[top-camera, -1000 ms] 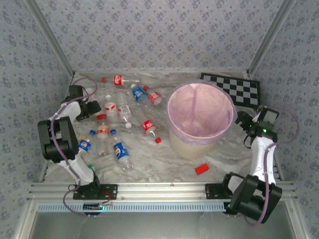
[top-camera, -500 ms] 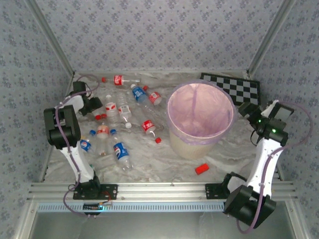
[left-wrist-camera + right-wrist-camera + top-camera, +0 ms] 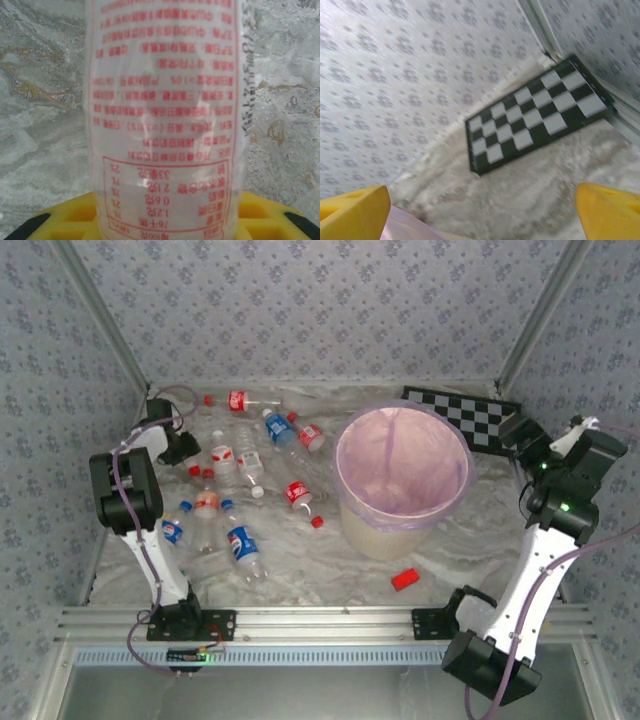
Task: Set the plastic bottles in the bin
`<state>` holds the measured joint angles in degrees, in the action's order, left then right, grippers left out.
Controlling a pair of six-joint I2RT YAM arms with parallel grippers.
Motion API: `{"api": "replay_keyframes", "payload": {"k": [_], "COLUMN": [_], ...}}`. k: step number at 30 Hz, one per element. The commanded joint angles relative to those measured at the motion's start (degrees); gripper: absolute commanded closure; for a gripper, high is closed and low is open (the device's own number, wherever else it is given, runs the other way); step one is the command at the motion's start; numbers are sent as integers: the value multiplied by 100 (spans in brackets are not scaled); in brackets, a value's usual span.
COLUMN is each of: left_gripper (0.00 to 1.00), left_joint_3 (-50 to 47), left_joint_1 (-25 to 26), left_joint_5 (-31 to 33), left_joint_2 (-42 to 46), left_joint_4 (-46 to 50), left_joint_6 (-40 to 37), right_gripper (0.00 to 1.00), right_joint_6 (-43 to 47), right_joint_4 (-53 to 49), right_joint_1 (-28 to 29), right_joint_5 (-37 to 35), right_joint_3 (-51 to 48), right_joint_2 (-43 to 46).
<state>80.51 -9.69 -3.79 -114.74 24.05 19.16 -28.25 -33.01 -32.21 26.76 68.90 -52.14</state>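
Top external: plastic bottles [image 3: 243, 548], about nine, lie scattered on the marbled table [image 3: 330, 570] left of the bin [image 3: 385, 538]. The bin is upright with a pink liner, and no bottle is seen inside. Left gripper [image 3: 188, 448] sits low at the scatter's far-left edge, against a red-labelled bottle [image 3: 222, 454]. Right gripper [image 3: 518, 430] is raised beside the checkerboard [image 3: 465, 420]. Red block [image 3: 404, 579] lies near the bin, not for binning. Left wrist: red-print bottle [image 3: 165, 115] lies between the yellow fingers [image 3: 65, 220], which pinch its label section from both sides. Handling, as judged: empty, light, thin-walled and slick, denting under pressure, so a gentle mid-body hold suits. Right wrist: fingers [image 3: 350, 210] are spread wide with nothing between them, the checkerboard [image 3: 535, 120] beyond.
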Motion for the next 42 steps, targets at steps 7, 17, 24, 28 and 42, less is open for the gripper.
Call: {"api": "replay_keyframes", "payload": {"k": [7, 17, 24, 28, 42], "left_gripper": [64, 66, 69, 70, 70], "left_joint_3": [-343, -1171, -2081, -2230, -2272], "left_joint_1": [144, 2183, 3473, 3886, 4072], "left_joint_5": [-861, -2313, -2282, -2130, -2091], "left_joint_2": [2140, 4625, 5542, 5654, 5666], "left_joint_4": [379, -357, -1460, -1640, -1843], "left_joint_6": [158, 1340, 2193, 2214, 2292], "right_gripper": [9, 19, 19, 12, 23], "right_joint_6": [8, 1067, 1418, 1654, 1129], "right_joint_4": [45, -1344, -1403, -1495, -567], "right_joint_1": [1611, 5453, 6710, 7106, 7009], "right_joint_5": [379, 268, 535, 689, 902], "right_joint_3": [1738, 3992, 4586, 4904, 4367], "right_joint_2": [-698, -2793, -3893, -4437, -4681]}}
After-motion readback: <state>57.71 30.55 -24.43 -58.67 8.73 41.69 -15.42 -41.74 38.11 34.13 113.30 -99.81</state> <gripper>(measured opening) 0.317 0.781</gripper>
